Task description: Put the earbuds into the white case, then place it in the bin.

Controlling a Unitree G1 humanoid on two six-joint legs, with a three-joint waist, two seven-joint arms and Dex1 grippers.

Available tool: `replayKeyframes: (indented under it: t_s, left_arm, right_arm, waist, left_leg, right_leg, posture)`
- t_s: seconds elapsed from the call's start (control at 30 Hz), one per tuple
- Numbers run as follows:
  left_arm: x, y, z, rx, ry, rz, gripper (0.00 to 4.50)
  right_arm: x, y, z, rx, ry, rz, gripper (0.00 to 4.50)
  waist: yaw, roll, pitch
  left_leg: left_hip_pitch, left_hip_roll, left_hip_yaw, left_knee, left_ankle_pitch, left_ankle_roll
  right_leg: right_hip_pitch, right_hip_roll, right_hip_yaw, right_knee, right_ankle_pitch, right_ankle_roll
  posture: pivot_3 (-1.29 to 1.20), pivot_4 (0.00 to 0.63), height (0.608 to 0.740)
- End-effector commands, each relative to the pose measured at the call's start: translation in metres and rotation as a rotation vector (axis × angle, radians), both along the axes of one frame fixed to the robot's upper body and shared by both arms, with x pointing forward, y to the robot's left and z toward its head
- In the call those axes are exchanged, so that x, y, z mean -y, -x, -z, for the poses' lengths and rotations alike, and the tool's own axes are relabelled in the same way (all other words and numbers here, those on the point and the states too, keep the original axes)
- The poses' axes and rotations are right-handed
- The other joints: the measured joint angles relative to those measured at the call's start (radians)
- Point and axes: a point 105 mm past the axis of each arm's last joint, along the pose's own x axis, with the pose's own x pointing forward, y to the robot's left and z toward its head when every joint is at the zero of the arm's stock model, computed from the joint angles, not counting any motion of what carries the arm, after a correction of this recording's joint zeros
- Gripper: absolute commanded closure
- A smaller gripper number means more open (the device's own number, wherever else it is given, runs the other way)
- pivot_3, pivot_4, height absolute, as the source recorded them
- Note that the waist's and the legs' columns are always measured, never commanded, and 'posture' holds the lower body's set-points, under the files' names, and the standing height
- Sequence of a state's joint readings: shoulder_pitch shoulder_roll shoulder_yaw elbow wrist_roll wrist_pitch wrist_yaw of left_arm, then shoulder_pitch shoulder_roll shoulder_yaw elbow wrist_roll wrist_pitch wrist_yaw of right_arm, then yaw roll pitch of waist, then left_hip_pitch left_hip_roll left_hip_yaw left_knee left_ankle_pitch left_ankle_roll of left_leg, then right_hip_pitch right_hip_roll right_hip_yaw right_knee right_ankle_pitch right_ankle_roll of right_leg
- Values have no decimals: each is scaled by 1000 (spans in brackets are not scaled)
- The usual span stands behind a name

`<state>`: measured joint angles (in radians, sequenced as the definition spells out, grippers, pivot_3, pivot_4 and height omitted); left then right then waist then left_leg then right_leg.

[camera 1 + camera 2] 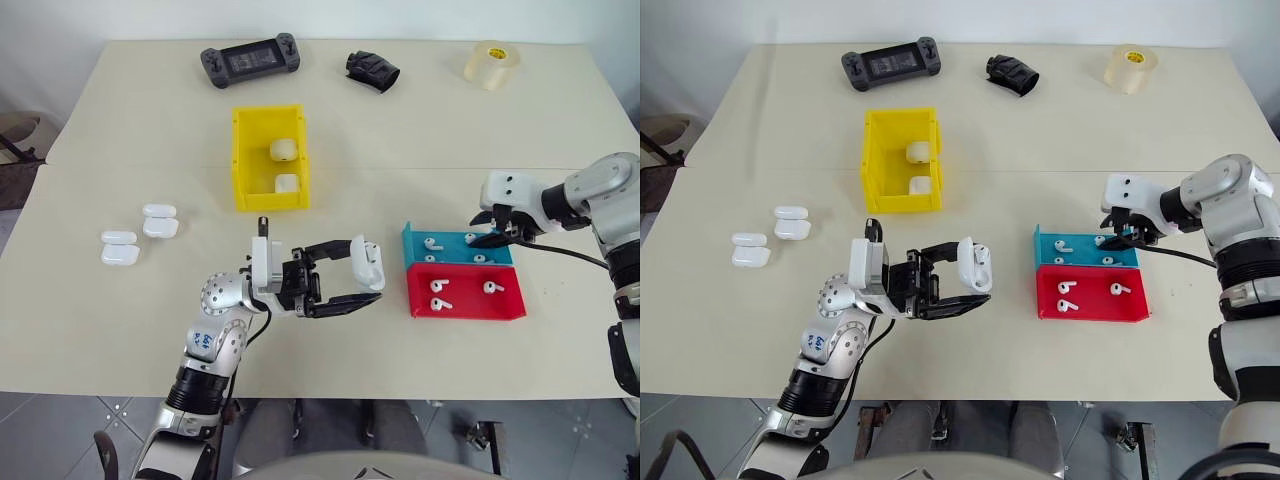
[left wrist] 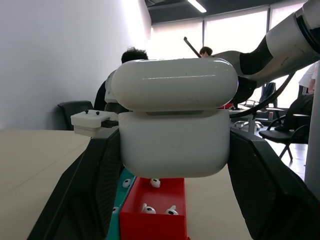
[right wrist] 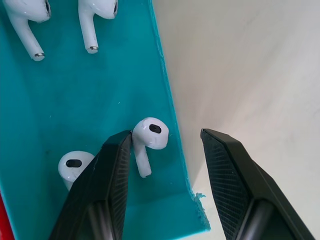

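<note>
Nearest the robot, the left hand (image 1: pixel 352 285) is closed on a white case (image 1: pixel 367 263), held clear above the counter (image 1: pixel 120 330) with its lid up; the left wrist view shows the case (image 2: pixel 175 142) clamped between both fingers.

Just to the right lie two small trays side by side, touching. The red tray (image 1: pixel 500 308) holds three earbuds. The blue tray (image 1: pixel 415 240) behind it holds several more.

The right hand (image 1: pixel 492 237) reaches down over the right end of the blue tray. Its fingers stand partly apart and grip nothing. In the right wrist view, one earbud (image 3: pixel 148 136) lies in the gap, against one finger (image 3: pixel 112 175) and well apart from the other. A second earbud (image 3: pixel 72 166) sits partly hidden behind that finger; contact there cannot be confirmed.

To the left on the counter lie two spare cases (image 1: pixel 139 234), near each other.

Farther back stands the yellow bin (image 1: pixel 245 160), with two white cases inside it, apparently closed.

At the far edge lie a black game controller (image 1: pixel 250 60), a crumpled black object (image 1: pixel 371 71) and a roll of tape (image 1: pixel 492 64).
</note>
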<state>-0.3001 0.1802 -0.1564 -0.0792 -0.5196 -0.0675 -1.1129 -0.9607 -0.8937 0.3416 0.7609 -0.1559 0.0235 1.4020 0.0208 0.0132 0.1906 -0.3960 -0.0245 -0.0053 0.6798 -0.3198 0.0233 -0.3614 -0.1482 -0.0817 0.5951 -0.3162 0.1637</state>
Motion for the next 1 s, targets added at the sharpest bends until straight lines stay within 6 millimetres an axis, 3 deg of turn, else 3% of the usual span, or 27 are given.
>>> replayKeyframes:
  t_s: [0.03,0.13,0.27,0.67,0.83,1.0]
  left_arm:
    - [0,4,-12,58,24,1,1718]
    - [0,4,-12,58,24,0,1718]
    - [0,4,-13,60,23,0,1718]
    - [-2,3,-13,61,13,7,1718]
    - [-3,-1,-15,50,22,9,1718]
    - [-4,-8,-19,38,34,9,1718]
  right_arm:
    - [1,-1,-4,12,-9,-2,2239]
    - [0,-1,-2,8,-13,-3,2810]
    - [-1,0,1,4,-19,-2,3989]
    - [-5,4,-13,69,-98,-17,3989]
    - [-26,15,-49,157,-363,-86,3989]
    - [-56,44,-73,134,-719,-108,3989]
  waist:
    - [0,0,0]
    - [0,0,0]
    - [0,0,0]
    - [1,0,0]
    - [2,0,0]
    - [5,0,0]
  left_leg:
    - [0,0,0,0,0,0]
    - [0,0,0,0,0,0]
    - [0,0,0,1,0,0]
    - [0,0,0,1,0,0]
    - [0,0,0,1,0,0]
    - [0,1,-4,2,0,0]
  right_leg:
    - [0,0,0,0,0,0]
    - [0,0,0,0,0,0]
    - [0,0,0,1,0,0]
    - [0,0,0,1,0,0]
    - [0,0,1,2,0,0]
    - [1,0,-2,2,0,0]
  posture:
    - [0,150,740]
    - [0,150,740]
    - [0,150,740]
    - [0,150,740]
    - [0,150,740]
    - [0,150,740]
